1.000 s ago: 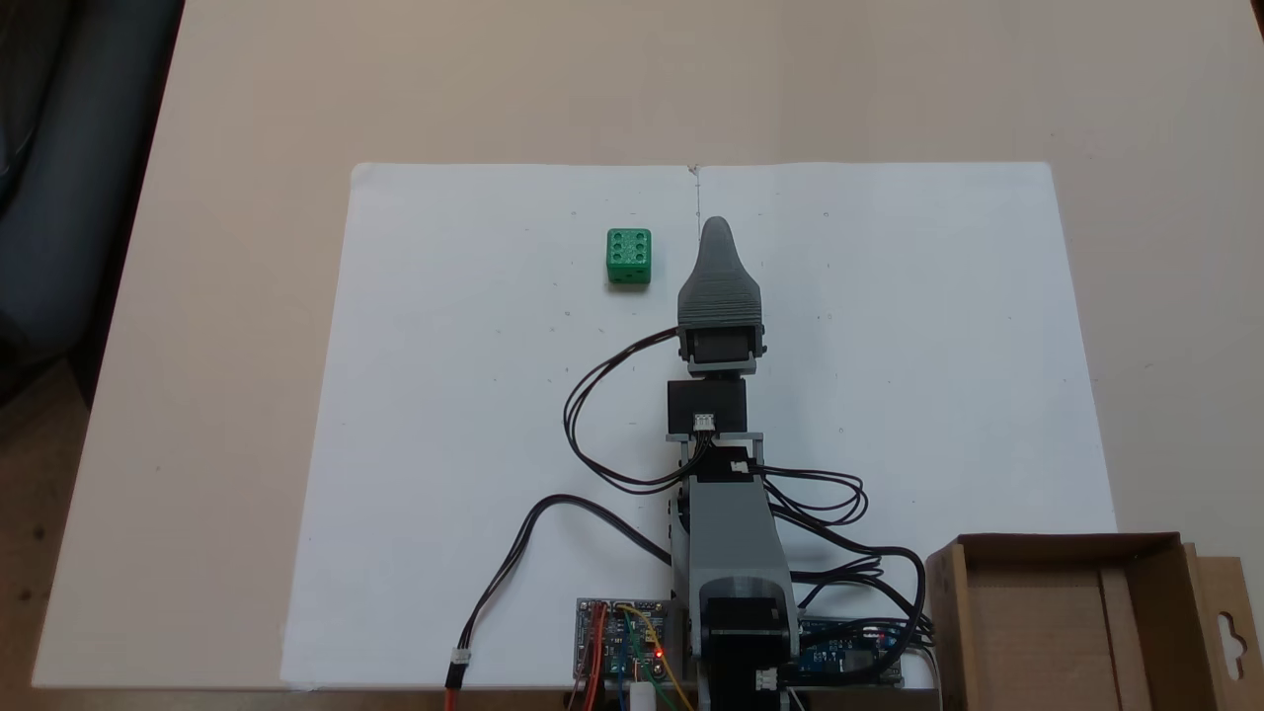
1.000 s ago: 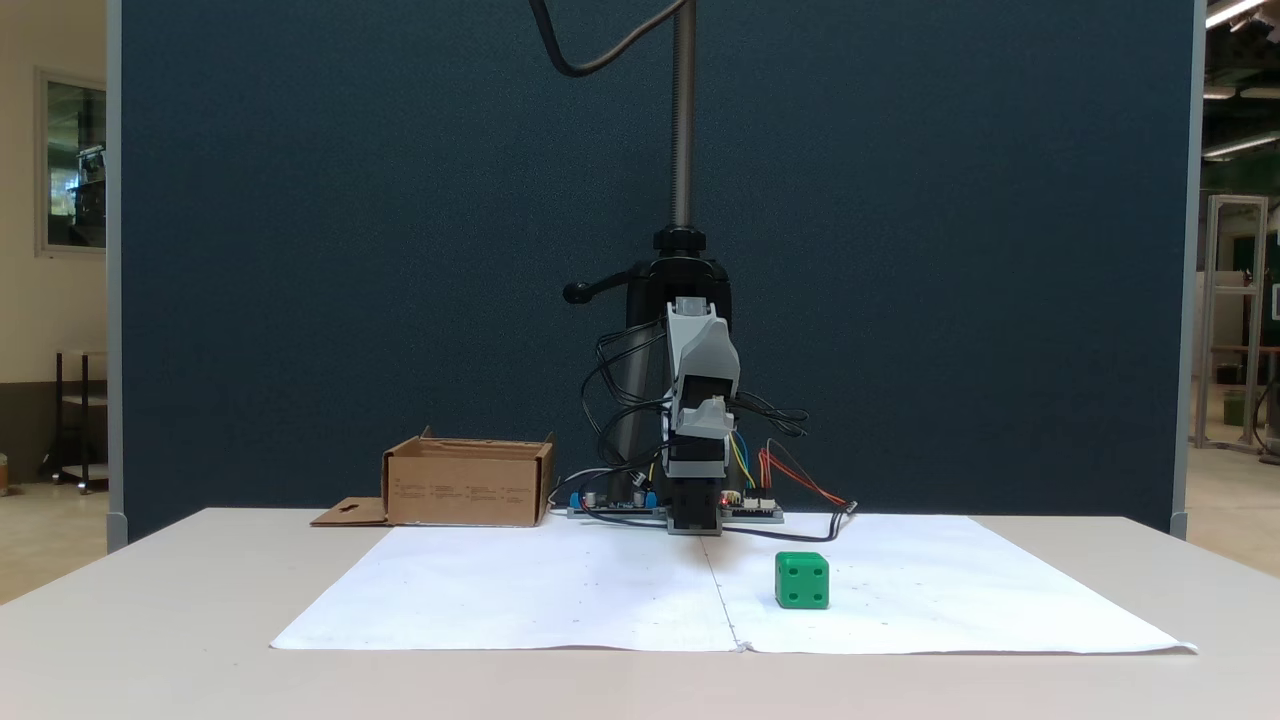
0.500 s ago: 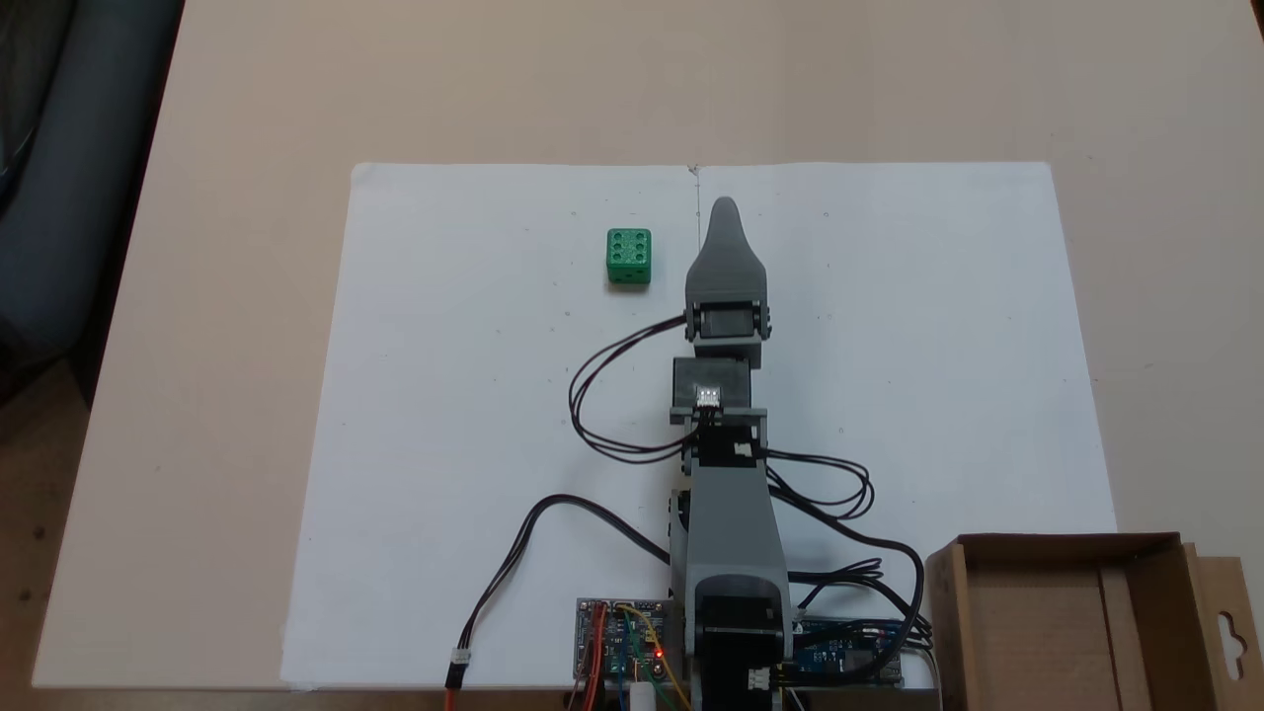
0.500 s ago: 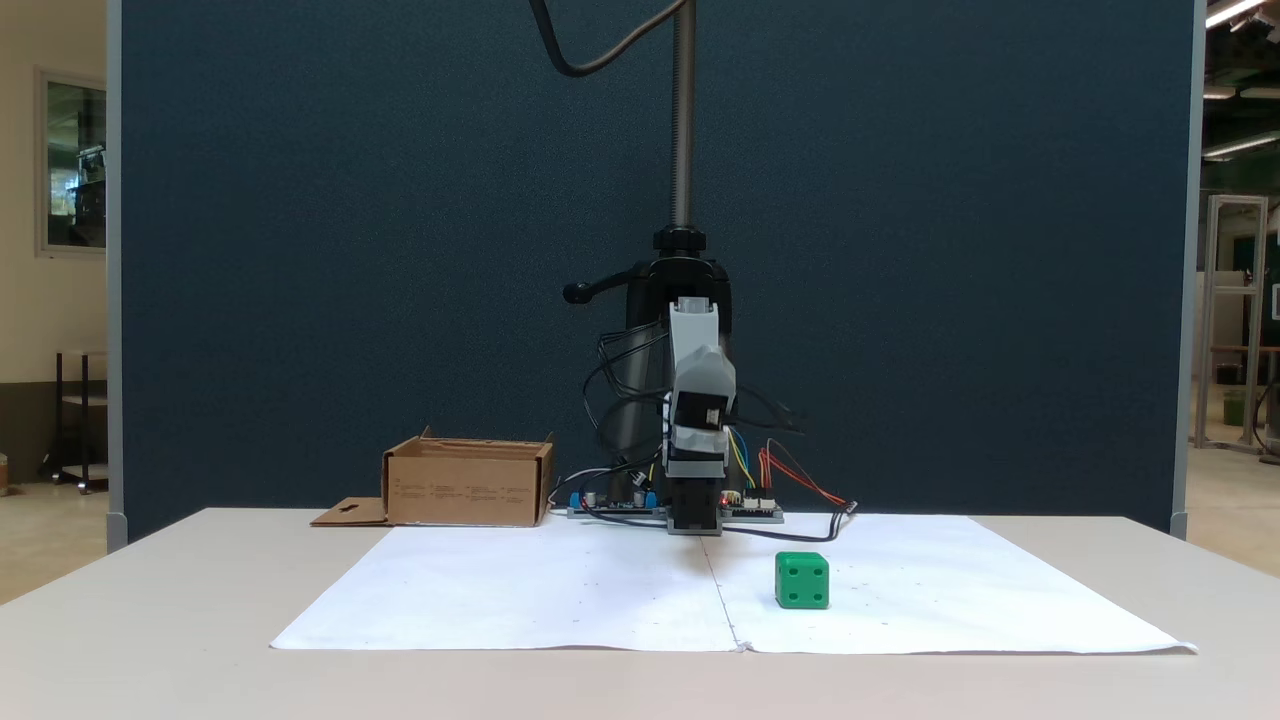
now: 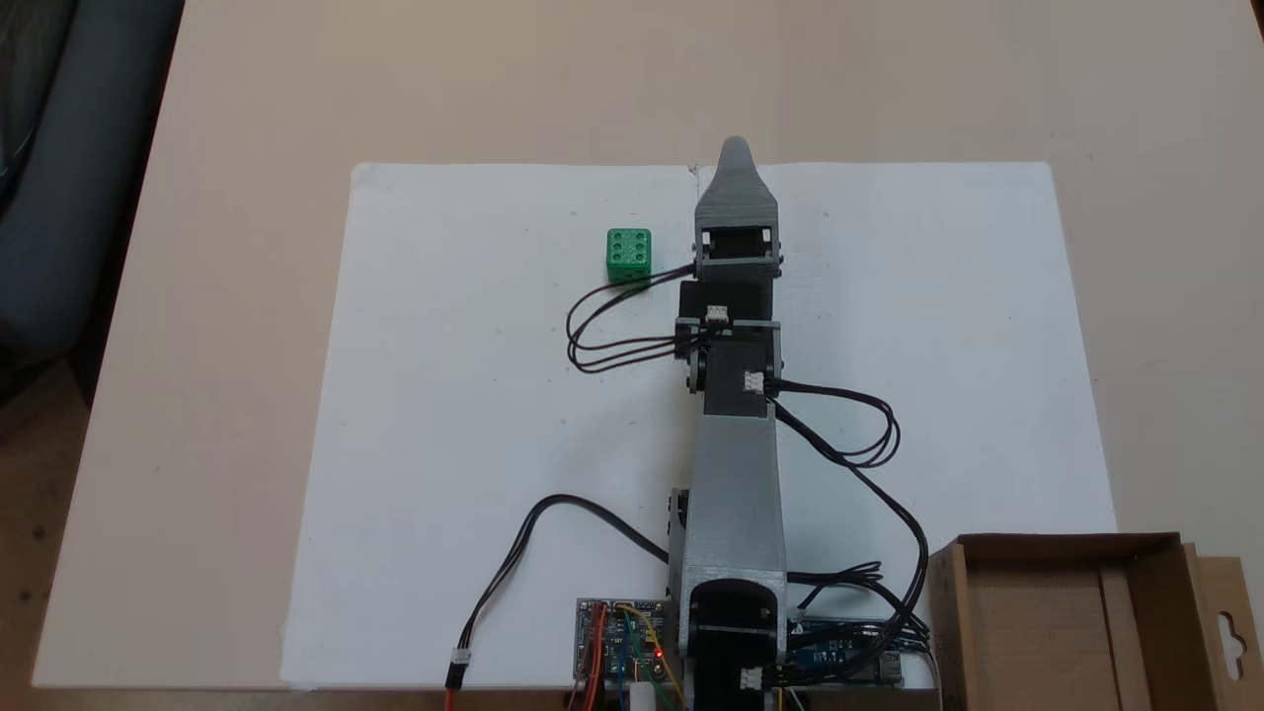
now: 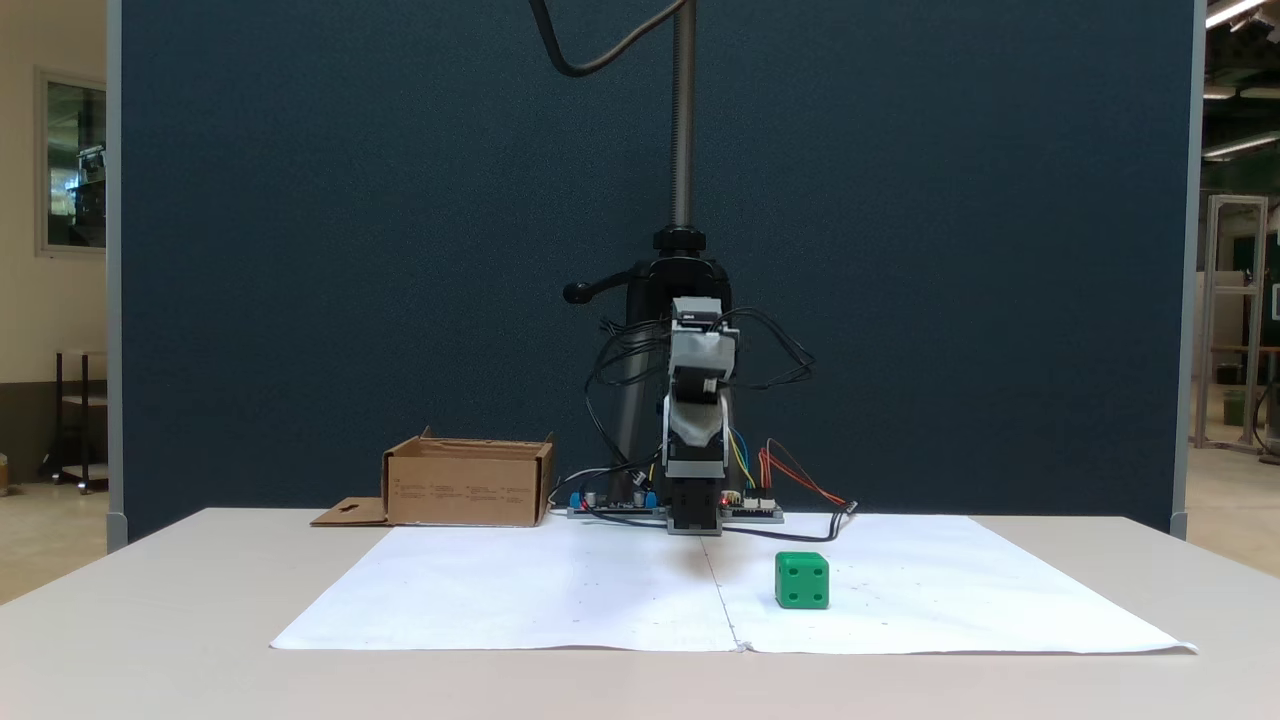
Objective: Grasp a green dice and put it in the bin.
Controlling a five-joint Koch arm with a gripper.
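My grey plastic claw [image 5: 735,156] hung above the white paper sheet [image 5: 474,395]; whether it was open I could not tell. The small bright green plastic dice [image 5: 628,255] sat untouched on the paper at my eight o'clock in a fixed view.

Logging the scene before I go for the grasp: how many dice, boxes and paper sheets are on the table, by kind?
green dice: 1
cardboard bin: 1
white paper sheets: 2, laid edge to edge
Total: 4
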